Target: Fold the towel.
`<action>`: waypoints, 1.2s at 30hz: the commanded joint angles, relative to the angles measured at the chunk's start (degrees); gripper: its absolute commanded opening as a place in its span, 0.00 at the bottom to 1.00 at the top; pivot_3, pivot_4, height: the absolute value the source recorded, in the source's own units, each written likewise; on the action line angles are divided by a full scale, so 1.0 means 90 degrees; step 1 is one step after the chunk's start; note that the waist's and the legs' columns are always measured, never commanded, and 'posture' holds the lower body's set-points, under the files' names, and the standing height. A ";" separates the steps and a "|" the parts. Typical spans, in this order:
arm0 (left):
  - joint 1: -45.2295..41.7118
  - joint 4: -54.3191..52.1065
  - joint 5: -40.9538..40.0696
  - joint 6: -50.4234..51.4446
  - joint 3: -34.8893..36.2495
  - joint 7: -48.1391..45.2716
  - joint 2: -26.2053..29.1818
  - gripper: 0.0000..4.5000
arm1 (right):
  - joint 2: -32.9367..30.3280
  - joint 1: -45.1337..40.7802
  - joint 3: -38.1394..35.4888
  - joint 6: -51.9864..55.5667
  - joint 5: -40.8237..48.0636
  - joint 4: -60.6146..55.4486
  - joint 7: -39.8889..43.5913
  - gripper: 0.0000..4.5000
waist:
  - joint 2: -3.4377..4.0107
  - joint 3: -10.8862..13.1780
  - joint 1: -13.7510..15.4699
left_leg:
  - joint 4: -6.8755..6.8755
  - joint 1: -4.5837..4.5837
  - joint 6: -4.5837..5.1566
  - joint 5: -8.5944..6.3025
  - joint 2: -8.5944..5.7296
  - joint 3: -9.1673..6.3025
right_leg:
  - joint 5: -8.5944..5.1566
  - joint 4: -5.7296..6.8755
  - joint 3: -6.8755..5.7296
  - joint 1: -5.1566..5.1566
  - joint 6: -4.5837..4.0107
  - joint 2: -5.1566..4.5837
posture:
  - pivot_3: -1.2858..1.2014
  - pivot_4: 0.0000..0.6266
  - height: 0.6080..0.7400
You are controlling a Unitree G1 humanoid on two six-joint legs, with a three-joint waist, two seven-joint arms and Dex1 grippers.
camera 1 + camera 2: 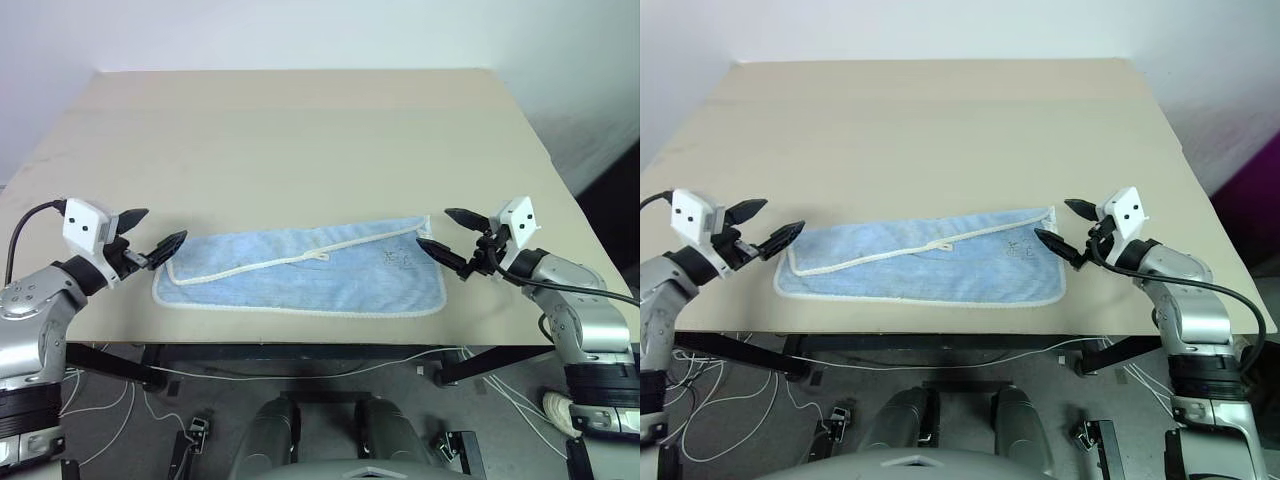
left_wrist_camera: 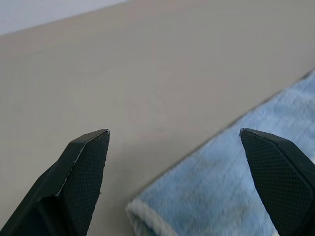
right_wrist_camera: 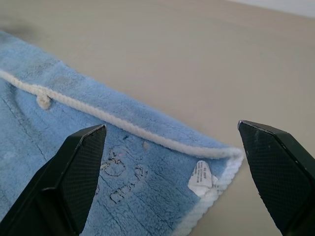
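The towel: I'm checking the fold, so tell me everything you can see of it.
The towel is light blue terry cloth with whitish piped edging, a small dark embroidered mark and a white label by one corner. It lies flat on the table near the front edge, already folded lengthwise, the upper layer's edge running slantwise across it. Nothing grips it; it rests on the table alone.

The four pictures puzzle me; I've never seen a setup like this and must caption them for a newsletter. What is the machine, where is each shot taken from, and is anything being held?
It is a humanoid robot with two arms, each ending in a two-fingered black gripper. The two wide shots come from cameras in its head, looking down over a beige table. The two close-ups come from cameras on its wrists, looking along the fingers. A light blue towel lies near the table's front edge, already folded over once. The left gripper sits open at one end, the right gripper open at the other, by the corner with a small white tag. Nothing is held.
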 commanded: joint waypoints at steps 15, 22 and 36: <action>0.0605 -0.0680 -0.0078 -0.0014 0.0390 0.0033 0.0084 1.00 | -0.0012 -0.0078 0.0066 -0.0203 -0.0077 -0.0187 0.0083 1.00 | 0.0000 0.0000 -0.0009 | -0.0002 0.0000 0.0000 0.0000 0.0000 0.0000 | 0.0000 -0.0001 0.0001 0.0000 0.0000 -0.0002 | 0.52 0.24 1.00; 0.0654 -0.0625 -0.0072 -0.0040 0.0300 0.0064 0.0028 1.00 | 0.0056 -0.0067 0.0090 -0.0354 -0.0169 -0.0100 0.0029 1.00 | 0.0000 0.0000 0.0004 | -0.0001 0.0000 0.0000 0.0000 0.0000 0.0000 | 0.0000 -0.0003 0.0001 0.0002 -0.0001 -0.0004 | 0.52 0.24 1.00; 0.0929 -0.0043 0.0310 -0.0783 0.0131 -0.1319 0.0944 1.00 | 0.0268 -0.0507 0.0330 -0.0577 -0.0345 0.0399 0.0077 1.00 | 0.0001 0.0000 -0.0013 | -0.0005 0.0001 -0.0001 0.0000 0.0001 0.0001 | -0.0001 -0.0002 0.0001 -0.0001 -0.0002 -0.0004 | 0.52 0.24 1.00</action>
